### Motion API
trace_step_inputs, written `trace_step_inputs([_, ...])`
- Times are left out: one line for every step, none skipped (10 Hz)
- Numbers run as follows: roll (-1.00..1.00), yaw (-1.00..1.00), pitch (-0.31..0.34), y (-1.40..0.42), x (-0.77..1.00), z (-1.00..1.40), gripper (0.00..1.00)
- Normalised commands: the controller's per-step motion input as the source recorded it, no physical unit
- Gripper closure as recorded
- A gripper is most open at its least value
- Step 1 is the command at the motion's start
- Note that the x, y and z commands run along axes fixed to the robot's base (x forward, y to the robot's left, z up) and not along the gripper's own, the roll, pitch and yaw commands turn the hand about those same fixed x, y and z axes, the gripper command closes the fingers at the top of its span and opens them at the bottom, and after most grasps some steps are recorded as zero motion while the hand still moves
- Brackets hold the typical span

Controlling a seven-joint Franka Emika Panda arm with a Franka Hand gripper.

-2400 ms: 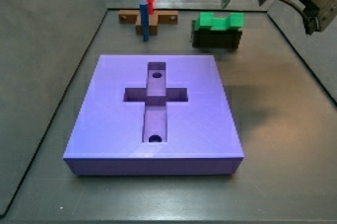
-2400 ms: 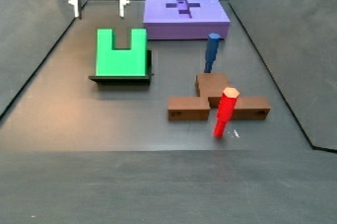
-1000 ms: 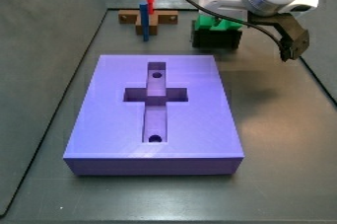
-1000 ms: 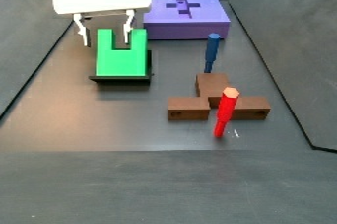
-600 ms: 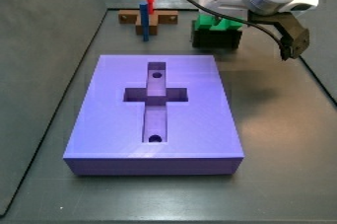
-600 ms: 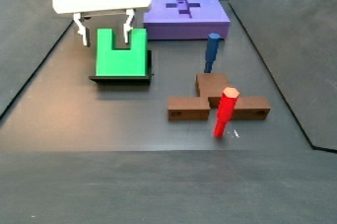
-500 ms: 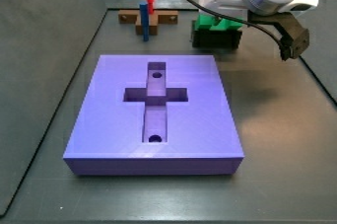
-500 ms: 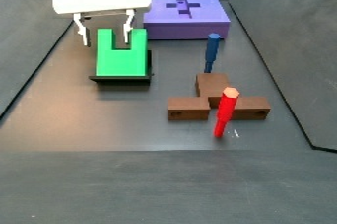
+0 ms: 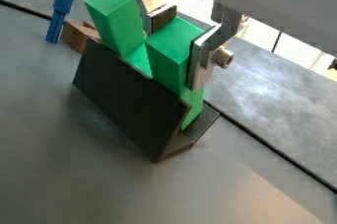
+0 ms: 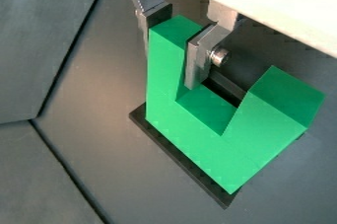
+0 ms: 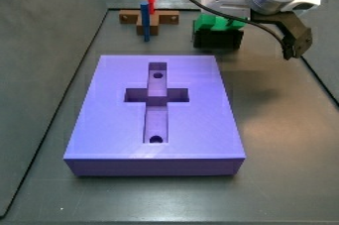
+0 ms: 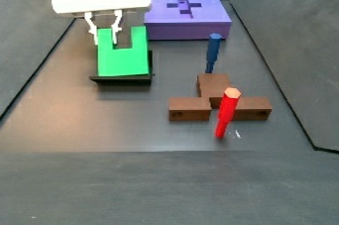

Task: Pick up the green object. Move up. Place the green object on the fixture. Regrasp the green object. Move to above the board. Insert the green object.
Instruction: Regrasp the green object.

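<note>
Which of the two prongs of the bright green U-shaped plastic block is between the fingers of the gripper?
The gripper straddles the prong that is away from the blue post; the other prong stands free beside it.

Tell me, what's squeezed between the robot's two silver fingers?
One prong of the green object. Both wrist views show the gripper with a finger on each side of that prong, while the piece sits in the fixture.

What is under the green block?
The green object sits in the dark fixture, with the gripper closed around one prong. The fixture's dark edge peeks out below, but the block covers its inside.
</note>
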Motion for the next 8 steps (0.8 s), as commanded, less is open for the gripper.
trace_step_inputs([0.00,0.00,0.000,0.00,0.00,0.00,1.00])
trace_step_inputs([0.00,0.00,0.000,0.00,0.00,0.00,1.00])
trace_step_inputs([0.00,0.00,0.000,0.00,0.00,0.00,1.00])
trace_step_inputs([0.00,0.00,0.000,0.00,0.00,0.00,1.00])
trace_step_inputs([0.00,0.00,0.000,0.00,0.00,0.00,1.00])
trace_step_inputs([0.00,0.00,0.000,0.00,0.00,0.00,1.00])
trace_step_inputs([0.00,0.00,0.000,0.00,0.00,0.00,1.00])
trace_step_inputs([0.00,0.00,0.000,0.00,0.00,0.00,1.00])
